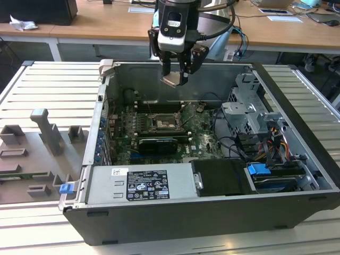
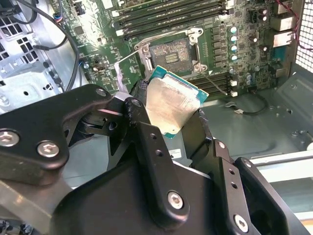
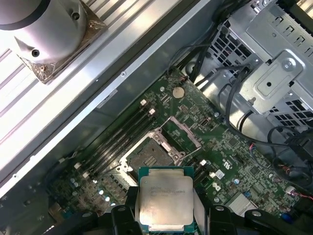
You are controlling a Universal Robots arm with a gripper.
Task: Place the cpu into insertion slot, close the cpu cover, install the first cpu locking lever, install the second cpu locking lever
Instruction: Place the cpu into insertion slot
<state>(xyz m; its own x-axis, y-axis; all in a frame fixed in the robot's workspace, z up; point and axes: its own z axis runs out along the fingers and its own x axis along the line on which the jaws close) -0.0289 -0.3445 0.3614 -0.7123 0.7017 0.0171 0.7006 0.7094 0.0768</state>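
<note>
Over the case (image 1: pixel 212 218), the gripper (image 1: pixel 175 75) clamps the cpu (image 3: pixel 165 200) by two edges, tilted, well clear of the slot (image 3: pixel 155 152) on the motherboard (image 1: pixel 207 141) below.

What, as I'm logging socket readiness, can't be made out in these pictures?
- cpu underside: turned away in both wrist views.
- insertion slot contacts: too small in every view.

Even bright light, glare on cpu (image 2: pixel 171 105), sharp
</note>
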